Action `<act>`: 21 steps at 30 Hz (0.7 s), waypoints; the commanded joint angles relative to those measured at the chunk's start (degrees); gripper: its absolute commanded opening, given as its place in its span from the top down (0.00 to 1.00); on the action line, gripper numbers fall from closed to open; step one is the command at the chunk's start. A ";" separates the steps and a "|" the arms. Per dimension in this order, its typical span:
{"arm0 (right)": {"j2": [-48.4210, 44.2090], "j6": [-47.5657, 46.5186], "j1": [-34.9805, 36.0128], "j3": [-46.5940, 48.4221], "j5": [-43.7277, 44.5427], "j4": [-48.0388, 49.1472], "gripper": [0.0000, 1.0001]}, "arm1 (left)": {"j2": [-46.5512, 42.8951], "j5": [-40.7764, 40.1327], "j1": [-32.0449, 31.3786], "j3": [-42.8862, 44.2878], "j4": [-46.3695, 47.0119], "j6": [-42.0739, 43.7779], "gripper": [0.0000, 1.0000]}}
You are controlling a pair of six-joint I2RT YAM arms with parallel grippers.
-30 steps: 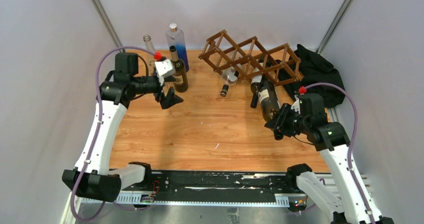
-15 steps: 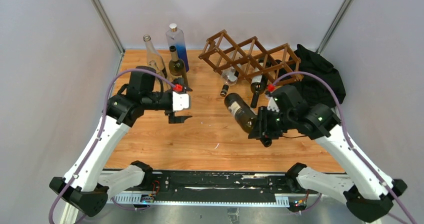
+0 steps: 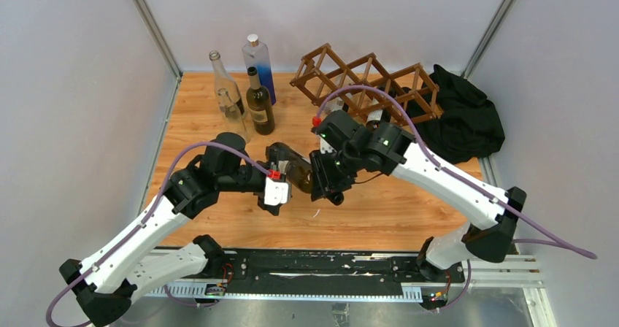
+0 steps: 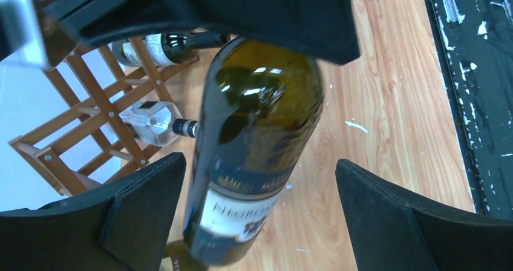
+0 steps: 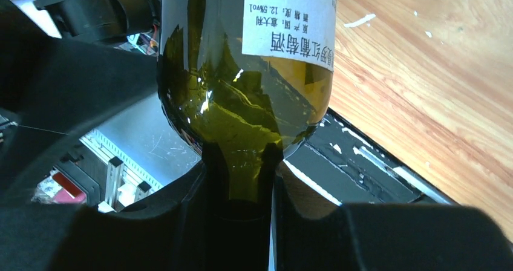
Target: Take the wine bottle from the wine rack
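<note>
Over wooden table (image 3: 379, 210), right gripper (image 5: 239, 177) pinches wine bottle (image 4: 254, 144) by neck

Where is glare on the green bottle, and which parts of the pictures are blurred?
Left wrist view: white highlights on the shoulder of the wine bottle, upper left corner smeared. Right wrist view: mottled reflections in the glass, label sharp, right gripper nearly black, without detail. Top external view: even light, sharp, no strong glare.
</note>
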 commanded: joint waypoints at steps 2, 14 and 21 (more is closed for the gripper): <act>4.04 -4.32 2.68 9.82 -2.67 2.48 1.00 | -2.22 -2.90 -2.29 -3.35 2.72 -0.95 0.00; 8.65 -5.15 3.65 14.82 -10.58 3.72 1.00 | -2.93 -8.60 -3.20 -8.06 7.35 3.42 0.09; 6.22 -6.41 3.29 13.51 -6.59 3.99 0.33 | -3.62 -10.30 -3.22 -8.08 9.57 1.48 0.87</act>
